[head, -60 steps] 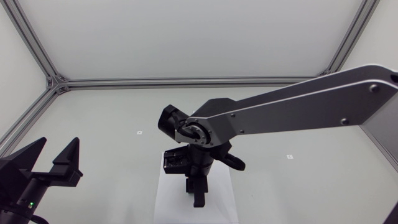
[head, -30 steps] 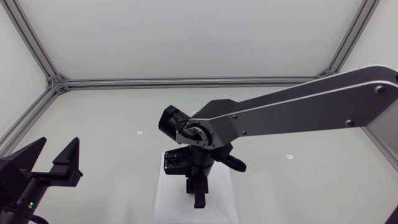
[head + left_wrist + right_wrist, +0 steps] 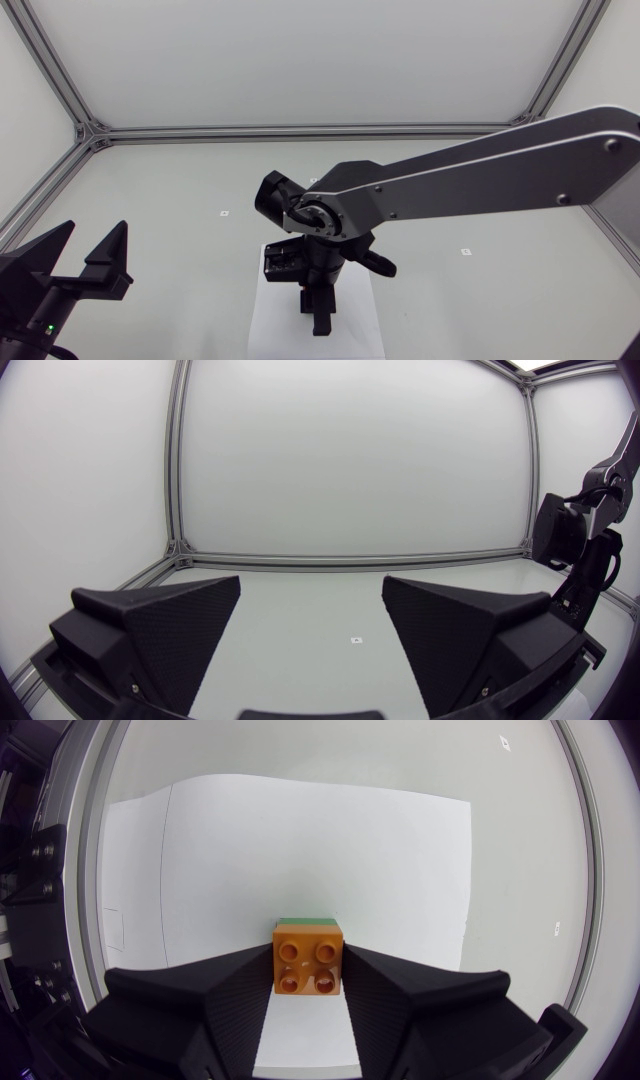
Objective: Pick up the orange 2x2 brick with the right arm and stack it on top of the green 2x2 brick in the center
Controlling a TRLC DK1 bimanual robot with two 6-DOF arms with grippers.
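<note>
since one second ago the right arm [image 3: 480,180] has dipped slightly over the white sheet [image 3: 265,325]; nothing else has shifted. right gripper [image 3: 308,978] pinches the orange 2x2 brick [image 3: 308,963] from two sides, directly over the green 2x2 brick [image 3: 305,921], a sliver of which shows beyond it, near the sheet's middle. left gripper [image 3: 312,610] stands spread and empty. judgement: keep edges square, press straight down until seated, then release. no readable writing.

Left jaws stand apart above the table [image 3: 310,622].
</note>
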